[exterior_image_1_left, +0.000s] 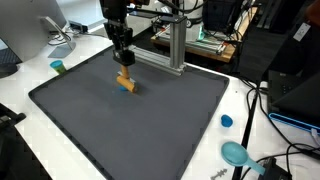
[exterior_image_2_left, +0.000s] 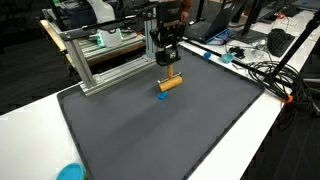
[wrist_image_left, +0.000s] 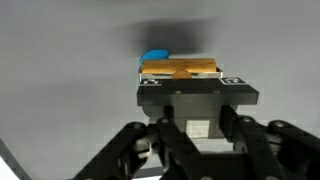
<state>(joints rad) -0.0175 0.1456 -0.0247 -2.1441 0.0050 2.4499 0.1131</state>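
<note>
Over the dark mat, near its far edge, the gripper hangs with jaws drawn narrow on an orange cylinder with a handle. A small blue piece lies just under it; whether they touch is unclear.

The dark mat on the table lies bare over most of its surface. A tool could pass freely across the mat's middle and out to the edge opposite the aluminium frame. That frame stands upright along one edge of the mat, just behind the tool, and bars the way there. The orange cylinder with a handle in the tool's grip and a blue piece under it fill one small spot. Off the mat's edges sit a teal cup, a blue cap, a teal scoop and loose cables.
</note>
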